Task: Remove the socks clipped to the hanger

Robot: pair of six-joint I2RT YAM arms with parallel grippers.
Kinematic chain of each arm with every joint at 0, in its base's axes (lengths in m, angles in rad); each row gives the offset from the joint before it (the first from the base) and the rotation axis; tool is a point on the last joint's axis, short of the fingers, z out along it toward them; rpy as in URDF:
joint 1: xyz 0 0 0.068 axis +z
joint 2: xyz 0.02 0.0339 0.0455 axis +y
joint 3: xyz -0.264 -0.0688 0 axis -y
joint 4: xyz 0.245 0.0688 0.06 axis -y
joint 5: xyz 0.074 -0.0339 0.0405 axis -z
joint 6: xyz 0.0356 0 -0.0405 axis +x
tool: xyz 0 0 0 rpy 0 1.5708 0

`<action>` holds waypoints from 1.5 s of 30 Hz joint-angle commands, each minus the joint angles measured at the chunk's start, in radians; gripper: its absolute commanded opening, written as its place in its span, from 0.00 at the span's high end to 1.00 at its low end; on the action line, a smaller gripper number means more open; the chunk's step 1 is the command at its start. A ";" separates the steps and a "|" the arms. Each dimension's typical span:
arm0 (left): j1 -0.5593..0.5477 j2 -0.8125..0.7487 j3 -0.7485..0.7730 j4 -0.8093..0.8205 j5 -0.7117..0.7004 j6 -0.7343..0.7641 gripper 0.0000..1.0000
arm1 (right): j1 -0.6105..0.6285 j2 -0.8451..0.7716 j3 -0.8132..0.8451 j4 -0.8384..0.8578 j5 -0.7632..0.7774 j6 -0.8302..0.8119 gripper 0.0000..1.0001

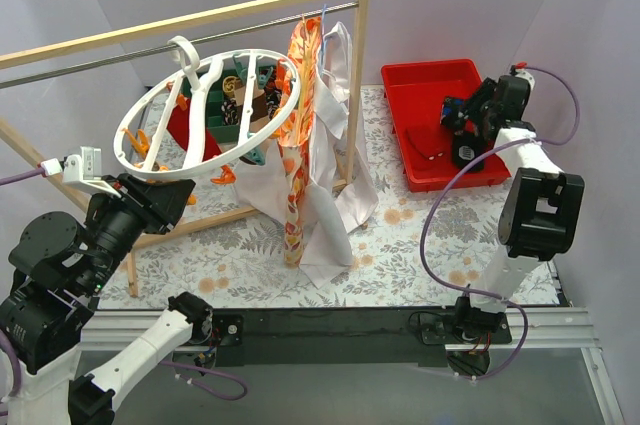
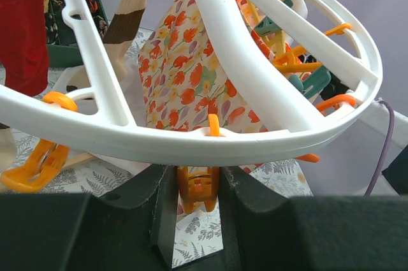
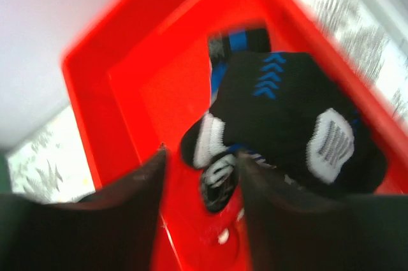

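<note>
The white wheel-shaped hanger hangs tilted from the rail. My left gripper grips it at its near rim. In the left wrist view that gripper is shut on an orange clip just under the white rim. A red sock and a tan-and-brown striped sock still hang from clips. My right gripper hovers over the red tray. Its jaws stand open. A black sock with blue and white marks lies in the tray below the right gripper.
A wooden rack with a metal rail spans the back left. An orange floral garment and a white shirt hang from it right of the hanger. A green bin stands behind. The tablecloth is floral.
</note>
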 commanded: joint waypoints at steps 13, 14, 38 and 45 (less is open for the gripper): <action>-0.001 0.039 0.056 0.012 0.035 0.034 1.00 | 0.501 -0.588 -0.411 -0.245 0.217 -0.148 0.20; -0.002 0.033 0.056 0.014 0.033 0.035 1.00 | 0.535 -0.619 -0.428 -0.268 0.225 -0.147 0.18; -0.001 -0.019 0.011 0.024 0.027 0.008 1.00 | 1.661 -0.444 -0.370 0.319 0.295 -0.599 0.17; -0.001 -0.016 0.006 0.031 0.042 0.001 1.00 | 1.643 -0.053 -0.016 0.448 0.344 -0.746 0.06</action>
